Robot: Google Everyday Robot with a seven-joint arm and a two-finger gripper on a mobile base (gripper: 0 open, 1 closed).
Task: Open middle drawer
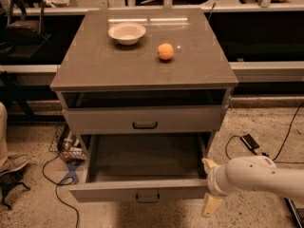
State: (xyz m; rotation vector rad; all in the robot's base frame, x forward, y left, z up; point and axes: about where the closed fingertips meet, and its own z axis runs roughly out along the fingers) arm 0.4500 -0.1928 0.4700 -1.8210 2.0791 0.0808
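Observation:
The middle drawer [142, 190] stands pulled far out of the grey-brown cabinet. Its dark inside is exposed, and a small black handle [147, 197] sits on its flat front. Above it, the top drawer [145, 119] is nearly closed, with a dark gap over its front. My gripper [210, 184], on a white arm coming in from the right, is at the right end of the middle drawer's front. It is open: one cream finger [208, 165] points up by the drawer's corner and the other points down toward the floor. Nothing is held.
A white bowl [127, 33] and an orange [165, 51] rest on the cabinet top [95, 65]. Cables and small clutter [66, 151] lie on the floor at the left. A black device with a cord [249, 141] lies at the right. Dark shelving runs behind.

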